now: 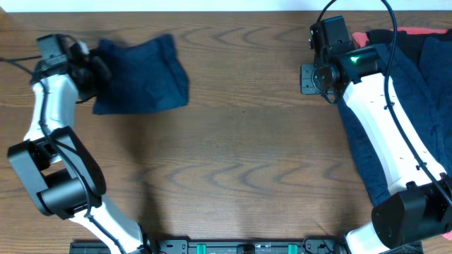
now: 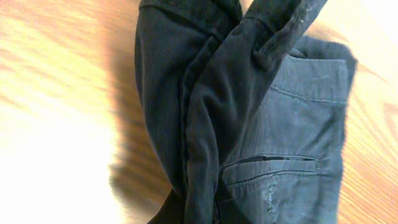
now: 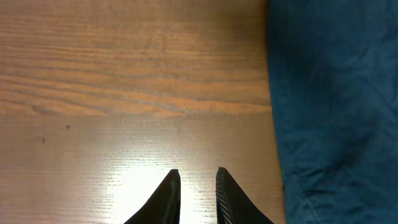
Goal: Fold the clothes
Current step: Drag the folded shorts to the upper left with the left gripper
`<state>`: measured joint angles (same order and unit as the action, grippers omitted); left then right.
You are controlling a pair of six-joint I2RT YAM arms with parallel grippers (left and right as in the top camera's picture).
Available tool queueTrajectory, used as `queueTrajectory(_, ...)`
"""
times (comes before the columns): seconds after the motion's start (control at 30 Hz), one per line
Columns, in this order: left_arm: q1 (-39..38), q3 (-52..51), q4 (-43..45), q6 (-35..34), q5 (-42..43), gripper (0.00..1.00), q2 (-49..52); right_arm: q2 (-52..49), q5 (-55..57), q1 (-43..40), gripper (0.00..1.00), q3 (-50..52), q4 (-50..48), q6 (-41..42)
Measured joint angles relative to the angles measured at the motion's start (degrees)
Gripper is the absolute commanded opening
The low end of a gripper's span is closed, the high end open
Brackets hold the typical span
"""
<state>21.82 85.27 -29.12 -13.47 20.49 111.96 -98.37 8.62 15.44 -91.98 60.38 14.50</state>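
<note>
A pair of navy shorts [image 1: 145, 74] lies at the table's far left. My left gripper [image 1: 93, 70] is at their left edge, shut on a bunched fold of the fabric. In the left wrist view the shorts [image 2: 292, 124] fill the middle and right; a raised ridge runs down into the jaws and a back pocket shows. At the far right lies a pile of more navy clothes [image 1: 431, 70] with a coral-red piece [image 1: 424, 32] behind it. My right gripper [image 3: 198, 175] hovers over bare wood just left of that pile [image 3: 336, 93], fingers slightly apart with nothing between them.
The brown wooden table [image 1: 247, 141] stretches between the shorts and the pile. The right arm [image 1: 385, 141] lies over the pile's left part. Both arm bases stand at the table's front edge.
</note>
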Motion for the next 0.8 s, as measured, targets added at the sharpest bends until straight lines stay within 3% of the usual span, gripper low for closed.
queueTrajectory(0.2,1.7,0.0,-0.8,2.7,-2.7,0.08,0.0,0.0,0.0,0.0,0.18,0.0,0.5,0.0)
queueTrajectory(0.27,1.7,0.0,-0.7,3.8,-3.0,0.69,0.0,0.0,0.0,0.0,0.18,0.0,0.6,0.0)
queueTrajectory(0.3,1.7,0.0,-0.8,3.9,-3.4,0.95,0.0,0.0,0.0,0.0,0.18,0.0,0.6,0.0)
queueTrajectory(0.33,1.7,0.0,-0.9,4.1,-4.1,0.98,0.0,0.0,0.0,0.0,0.18,0.0,0.8,0.0)
queueTrajectory(0.53,2.8,0.0,-4.5,4.5,-9.5,0.98,0.0,0.0,0.0,-0.3,0.2,0.0,1.2,0.0)
queueTrajectory(0.67,3.7,0.5,-7.7,4.6,-11.4,0.98,0.0,0.0,-0.4,-1.3,0.33,0.0,1.1,0.9)
queueTrajectory(0.8,3.1,2.4,-8.4,4.6,-12.0,0.98,-0.2,0.0,-3.1,-3.7,0.39,0.0,0.2,1.4)
